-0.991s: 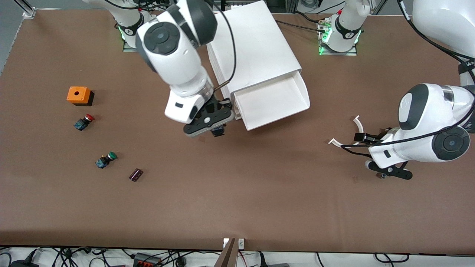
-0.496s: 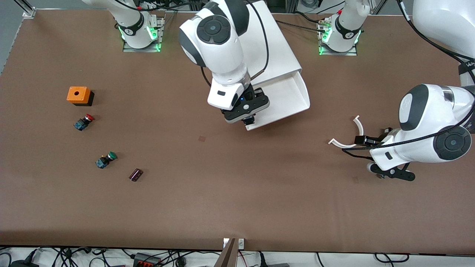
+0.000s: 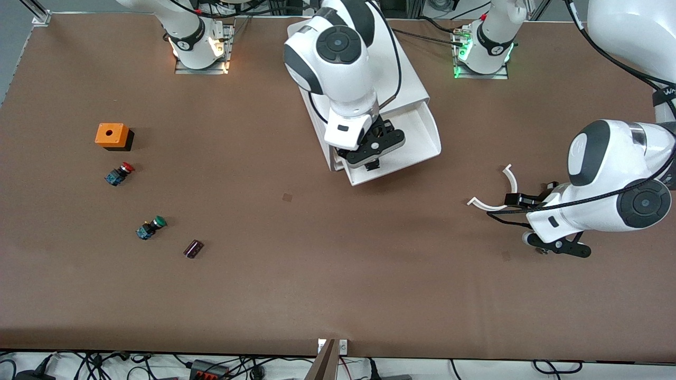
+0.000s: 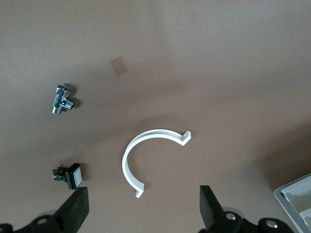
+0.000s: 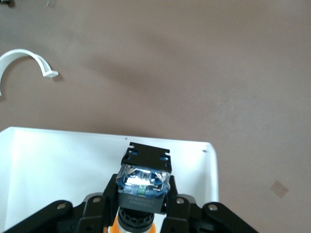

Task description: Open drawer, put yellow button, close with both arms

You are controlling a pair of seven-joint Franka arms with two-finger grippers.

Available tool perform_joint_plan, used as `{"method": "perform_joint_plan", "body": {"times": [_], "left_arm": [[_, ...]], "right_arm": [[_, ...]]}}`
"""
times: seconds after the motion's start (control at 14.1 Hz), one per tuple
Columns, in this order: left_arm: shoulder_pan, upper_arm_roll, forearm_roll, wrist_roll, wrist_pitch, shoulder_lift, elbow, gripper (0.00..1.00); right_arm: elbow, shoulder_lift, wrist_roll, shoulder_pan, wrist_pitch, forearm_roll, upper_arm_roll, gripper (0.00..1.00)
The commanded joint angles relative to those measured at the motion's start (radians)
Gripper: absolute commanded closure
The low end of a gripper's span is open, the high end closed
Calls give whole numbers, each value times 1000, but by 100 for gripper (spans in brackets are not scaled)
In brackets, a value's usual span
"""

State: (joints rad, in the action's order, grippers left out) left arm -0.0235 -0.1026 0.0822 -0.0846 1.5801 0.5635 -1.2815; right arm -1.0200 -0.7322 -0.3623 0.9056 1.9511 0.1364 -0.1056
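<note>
The topmost drawer (image 3: 417,138) of the white cabinet (image 3: 398,84) stands pulled open. My right gripper (image 3: 372,161) hangs over the drawer's front corner, shut on the yellow button (image 5: 142,187), whose black and blue body points away from the wrist and whose orange cap shows between the fingers. The drawer's white floor (image 5: 58,165) lies under it in the right wrist view. My left gripper (image 3: 538,198) is open and empty, high over the table at the left arm's end, above a white curved clip (image 4: 141,155).
An orange box (image 3: 112,135), a red-capped button (image 3: 119,173), a green-capped button (image 3: 150,227) and a small dark part (image 3: 193,248) lie at the right arm's end. A white clip (image 3: 496,190), a metal fitting (image 4: 62,98) and a small square switch (image 4: 68,175) lie under the left gripper.
My right arm has carried the yellow button from the table in front of the cabinet to over the open drawer. The left arm has barely moved.
</note>
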Motion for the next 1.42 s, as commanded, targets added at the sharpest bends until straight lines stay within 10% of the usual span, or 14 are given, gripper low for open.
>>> {"method": "perform_joint_plan", "body": {"times": [0.0, 0.78, 0.99, 1.06, 1.35], "left_arm": [[2, -3, 22, 9, -2, 9, 19, 0], [2, -3, 22, 9, -2, 7, 19, 0], [2, -3, 22, 9, -3, 7, 19, 0], [2, -5, 21, 9, -3, 7, 19, 0], [2, -3, 21, 9, -3, 7, 19, 0]], "right_arm": [[41, -30, -38, 29, -6, -12, -12, 100], [41, -62, -37, 59, 5, -12, -9, 100], [41, -62, -35, 59, 9, -12, -12, 36], [41, -62, -35, 59, 8, -12, -16, 0], [49, -39, -43, 56, -24, -12, -37, 0]]}}
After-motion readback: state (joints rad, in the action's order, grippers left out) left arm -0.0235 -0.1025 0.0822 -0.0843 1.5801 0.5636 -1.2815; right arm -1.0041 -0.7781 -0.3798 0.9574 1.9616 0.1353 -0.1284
